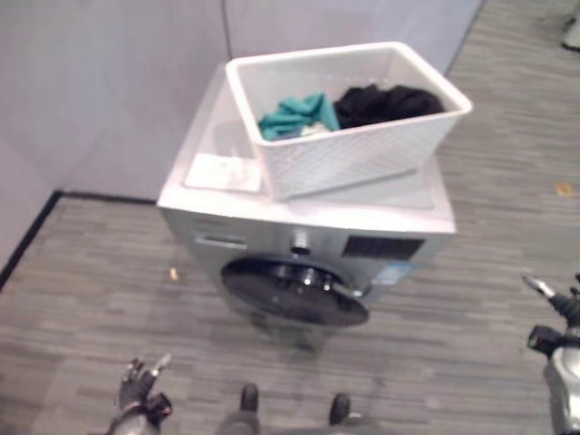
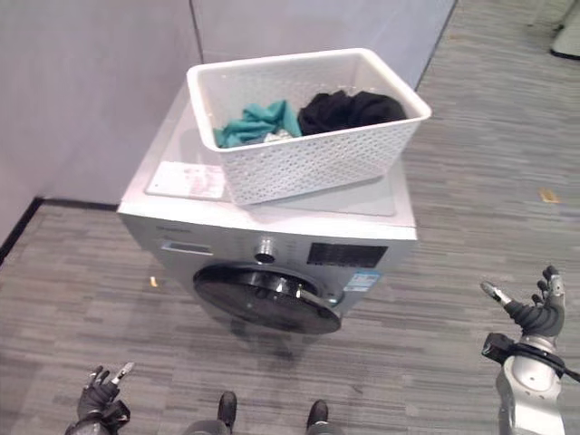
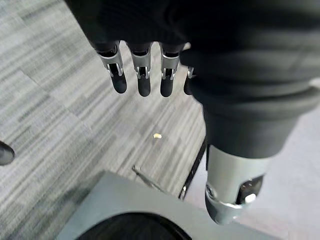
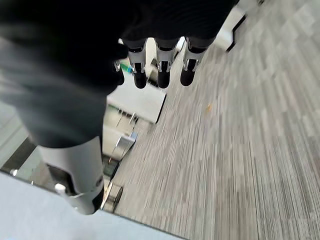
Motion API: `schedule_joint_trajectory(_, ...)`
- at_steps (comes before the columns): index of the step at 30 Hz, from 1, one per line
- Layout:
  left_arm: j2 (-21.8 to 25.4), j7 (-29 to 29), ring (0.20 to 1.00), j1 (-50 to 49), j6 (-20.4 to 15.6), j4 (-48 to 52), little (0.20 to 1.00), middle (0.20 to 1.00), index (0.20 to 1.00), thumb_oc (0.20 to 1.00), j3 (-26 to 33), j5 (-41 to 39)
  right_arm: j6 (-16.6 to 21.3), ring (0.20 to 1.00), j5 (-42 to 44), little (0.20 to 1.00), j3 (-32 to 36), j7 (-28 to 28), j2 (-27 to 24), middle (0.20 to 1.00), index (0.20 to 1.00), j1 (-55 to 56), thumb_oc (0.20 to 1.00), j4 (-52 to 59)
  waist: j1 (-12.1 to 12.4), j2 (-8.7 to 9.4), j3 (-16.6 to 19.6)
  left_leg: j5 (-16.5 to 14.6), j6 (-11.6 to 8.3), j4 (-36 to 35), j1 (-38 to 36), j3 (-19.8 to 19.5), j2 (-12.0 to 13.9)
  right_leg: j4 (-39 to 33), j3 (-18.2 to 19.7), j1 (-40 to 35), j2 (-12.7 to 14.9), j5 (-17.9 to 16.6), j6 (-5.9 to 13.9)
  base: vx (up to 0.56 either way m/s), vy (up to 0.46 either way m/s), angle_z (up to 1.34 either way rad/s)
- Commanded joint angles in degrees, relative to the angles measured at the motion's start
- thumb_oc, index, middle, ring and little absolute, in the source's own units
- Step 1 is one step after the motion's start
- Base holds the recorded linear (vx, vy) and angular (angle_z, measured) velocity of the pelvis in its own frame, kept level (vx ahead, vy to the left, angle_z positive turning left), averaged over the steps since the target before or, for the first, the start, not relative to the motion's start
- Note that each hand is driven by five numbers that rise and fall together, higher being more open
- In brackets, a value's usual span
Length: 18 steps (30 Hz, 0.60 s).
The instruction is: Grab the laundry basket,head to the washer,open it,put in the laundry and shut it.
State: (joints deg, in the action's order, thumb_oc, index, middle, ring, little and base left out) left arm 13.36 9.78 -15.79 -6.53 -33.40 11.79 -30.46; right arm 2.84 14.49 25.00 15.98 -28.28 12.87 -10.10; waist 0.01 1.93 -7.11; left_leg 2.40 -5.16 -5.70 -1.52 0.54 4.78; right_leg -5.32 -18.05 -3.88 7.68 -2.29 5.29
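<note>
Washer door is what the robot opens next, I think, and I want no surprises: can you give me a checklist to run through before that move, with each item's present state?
1. Washer door shut and facing the robot: not ok, the door is ajar.
2. Laundry basket resting on the washer's top, out of both hands: ok.
3. Laundry inside the basket, a teal cloth and a black cloth: ok.
4. Left hand free, fingers relaxed: ok.
5. Right hand free, fingers spread: ok.
6. Basket seated fully on the top: ok.

One washer [image 2: 272,236], one white laundry basket [image 2: 299,163], perhaps three garments inside, teal [image 2: 254,122], black [image 2: 349,109], a pale scrap [image 2: 281,136]
</note>
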Motion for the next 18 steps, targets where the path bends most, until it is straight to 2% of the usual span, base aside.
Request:
schedule_joint_trajectory(1, 2.03, 0.01, 1.000, 1.88, -1.88, -1.30, 1.000, 1.000, 1.000, 1.000, -0.54, 0.99, 2.72, 1.000, -3.28, 1.000, -1.96, -1.25, -0.86, 1.000, 1.000, -2.02, 1.000, 5.41, 1.51, -0.93, 0.43, -4.05, 0.12, 2.12, -0.71, 3.45, 4.07, 0.60, 1.13, -2.44, 1.37, 7.48, 1.19, -0.12, -0.084, -0.17)
schedule_joint_trajectory(5, 1.95, -0.21, 1.000, 1.63, -1.81, -1.04, 1.000, 1.000, 1.000, 1.000, -1.12, 1.06, 2.63, 1.000, -5.58, 1.000, -6.10, -3.03, 0.55, 1.000, 1.000, -1.46, 1.000, 8.08, 1.47, -0.83, 0.94, -3.66, -0.36, 2.93, -0.45, 3.51, 5.25, 0.36, 1.85, -2.40, 0.18, 7.90, 0.35, -0.10, -0.088, -0.04)
schedule_joint_trajectory(7, 1.91, -0.29, 1.000, 1.56, -1.72, -1.01, 1.000, 1.000, 1.000, 1.000, -2.11, 1.26, 1.51, 1.000, -8.88, 1.000, -11.15, -3.87, -0.46, 1.000, 1.000, -3.38, 1.000, 8.61, 2.50, -0.66, 0.87, -2.53, -1.01, 3.43, 0.11, 3.26, 6.66, 0.32, 1.99, -2.44, -1.17, 8.68, -0.31, -0.10, -0.110, -0.02)
schedule_joint_trajectory(8, 1.89, -0.28, 1.000, 1.59, -1.73, -1.03, 1.000, 1.000, 1.000, 1.000, -2.02, 1.26, 1.58, 1.000, -8.90, 1.000, -11.29, -3.81, -0.49, 1.000, 1.000, -3.59, 1.000, 8.43, 2.42, -0.69, 0.81, -2.51, -1.08, 3.43, 0.11, 3.24, 6.75, 0.32, 1.99, -2.44, -1.26, 8.68, -0.38, -0.12, -0.122, 0.01)
schedule_joint_trajectory(11, 2.19, -0.25, 1.000, 2.54, -2.01, -0.55, 1.000, 1.000, 1.000, 1.000, -3.90, 2.05, 1.32, 1.000, -9.84, 1.000, -16.93, -3.96, -1.16, 1.000, 1.000, -7.23, 1.000, 5.74, 4.32, -0.77, -0.24, -0.45, -2.17, 3.98, 1.80, 1.59, 8.69, 0.32, 1.29, -2.73, -3.27, 9.95, -1.55, -0.11, -0.137, 0.09)
schedule_joint_trajectory(13, 2.17, -0.25, 1.000, 2.57, -2.00, -0.54, 1.000, 1.000, 1.000, 1.000, -3.83, 2.05, 1.43, 1.000, -9.82, 1.000, -17.03, -3.92, -1.21, 1.000, 1.000, -7.42, 1.000, 5.53, 4.13, -0.82, -0.32, -0.42, -2.23, 3.99, 1.84, 1.42, 8.75, 0.32, 1.15, -2.79, -3.35, 9.98, -1.61, -0.06, -0.089, 0.32)
schedule_joint_trajectory(14, 2.35, -0.16, 1.000, 3.00, -2.06, -0.49, 1.000, 1.000, 1.000, 1.000, -4.70, 2.12, 1.56, 1.000, -9.23, 1.000, -18.58, -3.91, -1.61, 1.000, 1.000, -8.88, 1.000, 4.71, 5.16, -0.88, -0.86, 0.71, -2.67, 3.90, 2.58, 0.64, 9.37, 0.32, 0.38, -2.93, -4.07, 10.40, -2.03, -0.09, -0.122, 0.35)
schedule_joint_trajectory(18, 2.21, -0.26, 1.000, 4.06, -2.05, -0.40, 1.000, 1.000, 1.000, 1.000, -6.11, 2.31, 1.77, 1.000, -7.21, 1.000, -20.53, -3.39, -2.45, 1.000, 1.000, -11.55, 1.000, 2.02, 6.13, -1.51, -2.69, 3.25, -3.99, 4.49, 5.80, -1.05, 10.08, 0.32, -1.65, -2.67, -4.55, 11.06, -2.46, -0.14, -0.081, 0.44)
